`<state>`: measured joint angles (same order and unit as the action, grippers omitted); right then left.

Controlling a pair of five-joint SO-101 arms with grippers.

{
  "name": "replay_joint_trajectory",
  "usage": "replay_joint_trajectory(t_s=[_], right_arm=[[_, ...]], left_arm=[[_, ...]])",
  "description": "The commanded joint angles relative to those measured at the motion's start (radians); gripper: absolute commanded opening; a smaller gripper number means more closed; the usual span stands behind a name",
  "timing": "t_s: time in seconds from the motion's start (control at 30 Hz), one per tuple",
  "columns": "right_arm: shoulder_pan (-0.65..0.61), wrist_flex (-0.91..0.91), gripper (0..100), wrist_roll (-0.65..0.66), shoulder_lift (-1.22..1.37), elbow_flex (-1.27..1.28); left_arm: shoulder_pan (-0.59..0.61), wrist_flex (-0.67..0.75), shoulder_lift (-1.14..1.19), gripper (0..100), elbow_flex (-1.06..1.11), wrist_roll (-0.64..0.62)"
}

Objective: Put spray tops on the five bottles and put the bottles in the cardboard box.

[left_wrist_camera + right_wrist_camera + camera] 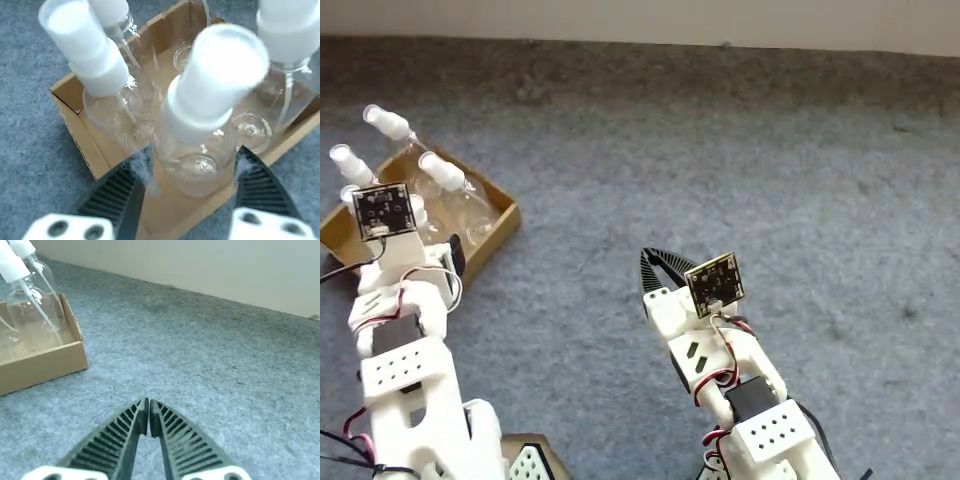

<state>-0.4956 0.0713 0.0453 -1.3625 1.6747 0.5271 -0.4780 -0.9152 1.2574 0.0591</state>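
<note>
Five bottles point(468, 205) are counted in the cardboard box point(506, 214), each crowned with a white spray top. The action is at the near one: this bottle point(200, 167) is bracketed by the left gripper point(191, 156), whose jaws are still open around its clear sides low on the body, so it is judged to be merely flanked rather than pinched. It is stood upright, and its base is down by the near wall of the box. Four others point(117, 105) are stood deeper in, crowded close together. These are judged to be light, thin-walled, slick things, empty by the look of them and top-heavy once capped. One could be dented or squirted out by a hard squeeze, so the wide body below the shoulder is favoured as the place to be gripped, not the cap. Over on the grey carpet point(770, 180), well apart from the box, the right gripper point(149, 412) is held low with its jaws pressed together on nothing.
</note>
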Motion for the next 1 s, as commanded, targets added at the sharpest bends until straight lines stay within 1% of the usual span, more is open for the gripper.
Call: replay_joint_trajectory(t_s=[0.0, 0.1, 0.17, 0.37, 0.43, 0.57, 0.67, 0.73, 0.8, 0.87, 0.9, 0.97], right_arm=[[-0.004, 0.005, 0.4, 0.011, -0.002, 0.111], [-0.004, 0.005, 0.4, 0.011, -0.002, 0.111], [-0.004, 0.005, 0.4, 0.011, -0.002, 0.111], [-0.004, 0.005, 0.4, 0.011, -0.002, 0.111], [-0.004, 0.005, 0.4, 0.011, -0.002, 0.111], [-0.004, 0.005, 0.4, 0.011, -0.002, 0.111], [-0.004, 0.005, 0.4, 0.011, -0.002, 0.111], [-0.004, 0.005, 0.4, 0.011, -0.002, 0.111], [-0.004, 0.007, 0.4, 0.011, -0.002, 0.111], [0.002, 0.007, 0.4, 0.011, -0.002, 0.111], [0.013, 0.007, 0.4, 0.011, -0.002, 0.111], [0.038, 0.007, 0.4, 0.009, -0.002, 0.111]], left_arm=[[0.013, -0.051, -0.035, 21, -0.044, -0.005], [0.012, -0.140, -0.035, 21, -0.091, -0.005], [0.012, -0.175, -0.035, 21, -0.111, -0.005], [0.012, -0.227, -0.036, 20, -0.143, -0.005], [0.012, -0.299, -0.045, 20, -0.182, -0.005], [0.010, -0.496, -0.130, 20, -0.274, -0.005], [0.002, -0.578, -0.211, 20, -0.306, -0.005], [-0.027, -0.605, -0.259, 18, -0.308, -0.005], [-0.068, -0.628, -0.302, 10, -0.309, -0.003], [-0.120, -0.644, -0.332, 1, -0.325, 0.021], [-0.145, -0.660, -0.344, 0, -0.340, 0.038], [-0.189, -0.704, -0.351, 3, -0.383, 0.048]])
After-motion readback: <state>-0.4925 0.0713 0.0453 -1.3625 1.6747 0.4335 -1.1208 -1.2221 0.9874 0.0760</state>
